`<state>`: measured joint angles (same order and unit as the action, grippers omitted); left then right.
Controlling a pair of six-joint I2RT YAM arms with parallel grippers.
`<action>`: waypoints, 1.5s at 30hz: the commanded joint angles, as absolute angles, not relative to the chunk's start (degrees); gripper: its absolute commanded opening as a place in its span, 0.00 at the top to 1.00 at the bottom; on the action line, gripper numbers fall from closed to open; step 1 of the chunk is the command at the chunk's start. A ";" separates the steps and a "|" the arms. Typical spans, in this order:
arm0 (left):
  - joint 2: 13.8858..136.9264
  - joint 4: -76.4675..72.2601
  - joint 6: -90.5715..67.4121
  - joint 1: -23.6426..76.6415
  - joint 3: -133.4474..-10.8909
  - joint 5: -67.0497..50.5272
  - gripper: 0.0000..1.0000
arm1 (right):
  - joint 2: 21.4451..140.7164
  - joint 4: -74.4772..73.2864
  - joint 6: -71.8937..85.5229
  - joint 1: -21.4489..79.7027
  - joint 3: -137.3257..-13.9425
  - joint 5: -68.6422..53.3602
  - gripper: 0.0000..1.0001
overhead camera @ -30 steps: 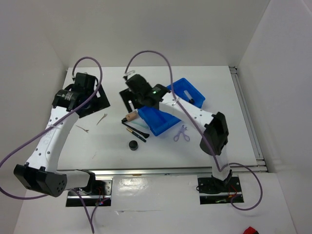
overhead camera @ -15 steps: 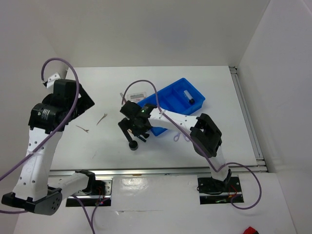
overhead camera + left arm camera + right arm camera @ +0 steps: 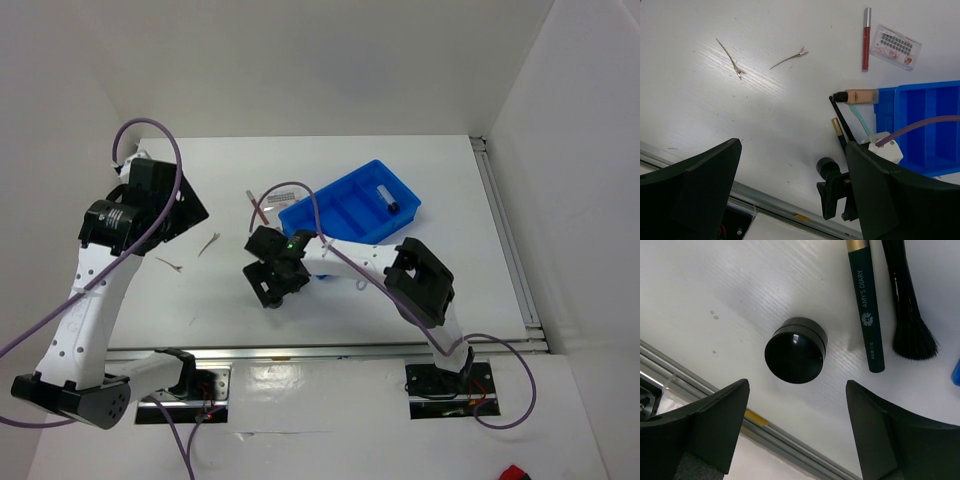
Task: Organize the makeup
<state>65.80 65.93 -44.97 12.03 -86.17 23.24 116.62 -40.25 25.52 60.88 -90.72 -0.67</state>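
Observation:
The black round jar [image 3: 795,350] stands on the white table, centred just ahead of my right gripper [image 3: 797,435], which hovers over it open and holds nothing. Beside the jar lie a dark green pencil [image 3: 866,310] and a black brush [image 3: 910,315]. My left gripper [image 3: 792,195] is open and empty, high over the table's left side. Below it I see two thin clips [image 3: 731,59] [image 3: 789,58], a pink stick [image 3: 866,38], a white card [image 3: 896,46] and a beige tube [image 3: 860,96]. A clear bottle [image 3: 386,197] lies in the blue tray [image 3: 340,190].
The metal rail [image 3: 790,450] of the table's near edge runs close under the right gripper. A purple cable [image 3: 300,195] loops over the tray's left end. White walls close the table on three sides.
My right gripper has moved from the tray's left end toward the near edge and now hangs over the black jar. The left arm swung out left, then partly back.

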 commanded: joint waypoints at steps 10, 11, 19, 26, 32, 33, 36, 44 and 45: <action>64.69 65.48 -42.98 11.78 -87.19 24.43 0.00 | 124.79 -38.76 27.77 62.75 -98.08 4.31 0.20; 64.69 65.48 -42.98 11.78 -87.19 24.43 0.00 | 125.41 -39.37 27.77 62.75 -98.61 4.31 0.25; 64.69 65.48 -42.45 11.78 -87.71 24.96 0.00 | 125.51 -41.65 28.39 63.81 -101.86 5.62 0.54; 64.69 64.86 -42.45 11.78 -87.71 24.96 0.00 | 118.75 -47.19 26.55 64.86 -107.67 10.54 0.59; 65.74 64.77 -42.45 11.78 -88.24 26.19 0.00 | 113.91 -50.98 23.82 57.25 -110.13 15.38 0.59; 65.74 64.78 -42.45 11.78 -88.24 26.19 0.00 | 112.17 -50.98 23.82 55.65 -110.13 15.38 0.59; 66.27 64.78 -42.45 11.78 -88.24 26.19 0.00 | 110.13 -49.84 23.29 48.38 -109.42 15.91 0.59; 68.90 62.40 -39.20 10.72 -85.61 20.75 0.00 | 107.23 -42.46 23.29 29.81 -106.61 12.14 0.59; 70.65 63.10 -39.20 10.72 -85.61 20.13 0.00 | 107.23 -41.76 22.59 26.84 -106.61 12.13 0.59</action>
